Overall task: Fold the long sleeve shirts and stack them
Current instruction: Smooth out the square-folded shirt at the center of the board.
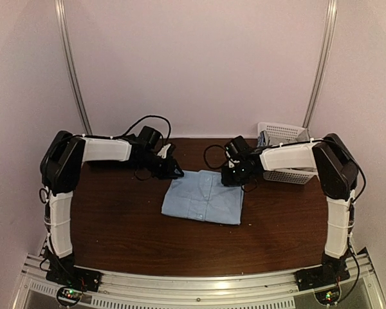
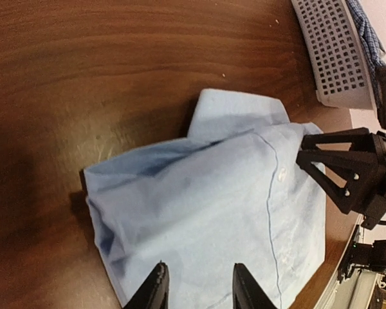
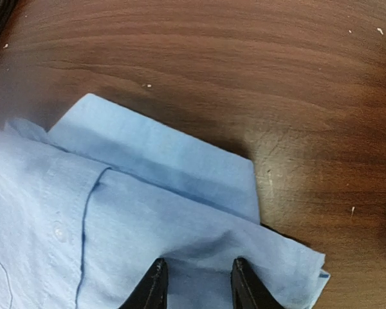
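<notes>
The light blue shirt (image 1: 202, 196) lies folded into a rough rectangle on the middle of the dark wood table (image 1: 116, 219), collar toward the back. My left gripper (image 1: 174, 172) hangs open at its back left corner. In the left wrist view the left gripper (image 2: 199, 284) is spread over the shirt (image 2: 212, 206), holding nothing. My right gripper (image 1: 231, 177) is open at the back right corner. In the right wrist view the right gripper (image 3: 197, 281) straddles a small crease in the shirt (image 3: 148, 212).
A white lattice basket (image 1: 284, 132) stands at the back right behind the right arm, with blue checked cloth (image 2: 365, 32) in it. It also shows in the left wrist view (image 2: 334, 51). Bare table lies in front of and left of the shirt.
</notes>
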Robot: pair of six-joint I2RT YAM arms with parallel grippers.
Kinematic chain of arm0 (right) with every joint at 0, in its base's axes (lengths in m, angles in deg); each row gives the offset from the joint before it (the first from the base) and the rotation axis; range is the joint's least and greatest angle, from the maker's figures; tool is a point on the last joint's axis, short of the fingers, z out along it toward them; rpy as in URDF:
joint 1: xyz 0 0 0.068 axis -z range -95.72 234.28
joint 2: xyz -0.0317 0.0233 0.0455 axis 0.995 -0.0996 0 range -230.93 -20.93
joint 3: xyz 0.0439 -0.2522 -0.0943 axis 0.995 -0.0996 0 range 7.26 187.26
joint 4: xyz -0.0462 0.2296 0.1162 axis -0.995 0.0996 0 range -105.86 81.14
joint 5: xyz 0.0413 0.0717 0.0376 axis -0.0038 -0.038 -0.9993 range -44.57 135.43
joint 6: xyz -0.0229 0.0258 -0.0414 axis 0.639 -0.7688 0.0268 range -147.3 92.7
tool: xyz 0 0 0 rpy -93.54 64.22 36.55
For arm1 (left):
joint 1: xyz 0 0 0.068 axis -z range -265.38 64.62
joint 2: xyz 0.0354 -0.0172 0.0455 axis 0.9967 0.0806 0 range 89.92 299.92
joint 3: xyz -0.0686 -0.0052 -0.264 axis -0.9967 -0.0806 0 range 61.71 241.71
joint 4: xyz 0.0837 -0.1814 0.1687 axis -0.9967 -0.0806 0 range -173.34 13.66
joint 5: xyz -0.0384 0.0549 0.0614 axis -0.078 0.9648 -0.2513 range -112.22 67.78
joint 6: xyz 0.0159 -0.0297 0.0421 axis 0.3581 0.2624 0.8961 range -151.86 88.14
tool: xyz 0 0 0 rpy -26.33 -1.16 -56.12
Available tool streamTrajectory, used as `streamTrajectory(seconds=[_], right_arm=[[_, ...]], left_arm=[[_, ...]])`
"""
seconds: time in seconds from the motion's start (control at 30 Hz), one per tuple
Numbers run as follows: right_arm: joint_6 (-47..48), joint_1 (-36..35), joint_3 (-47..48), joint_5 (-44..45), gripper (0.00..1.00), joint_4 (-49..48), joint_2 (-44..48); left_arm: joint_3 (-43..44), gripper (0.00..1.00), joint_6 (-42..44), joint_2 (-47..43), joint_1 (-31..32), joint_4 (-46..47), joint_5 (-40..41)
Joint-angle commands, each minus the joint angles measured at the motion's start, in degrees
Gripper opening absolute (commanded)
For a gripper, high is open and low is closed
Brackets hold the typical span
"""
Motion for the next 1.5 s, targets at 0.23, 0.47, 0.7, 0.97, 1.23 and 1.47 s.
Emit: streamTrajectory(seconds=[0.23,0.47,0.7,0.97,1.23,1.47], right_arm=[[0.4,4.6,-3.2,-1.7,0.41,-0.6,0.5],[1.0,4.6,-5.8,0.0,0.49,0.8,6.5],[0.5,4.1,-11.9,-0.1,0.61,0.2,14.9],[0.1,3.7,-17.2,-1.7,0.63,-1.5,19.5],[0.1,3.1,-19.9,-2.6,0.63,-2.9,20.9],[0.0,2.8,-20.3,-3.1,0.63,-4.0,20.8]], left_arm=[[19.4,0.31,2.4,14.8,-1.9,-7.9,5.9],[18.1,0.45,3.6,8.6,-3.6,-11.5,9.6],[3.0,0.56,6.1,-0.3,-3.9,-10.1,3.2],[-4.4,0.64,6.5,-2.4,-0.6,-9.4,3.6],[-3.3,0.53,4.2,-0.1,2.1,-9.0,4.1],[-2.6,0.38,1.7,1.1,3.3,-10.2,6.2]])
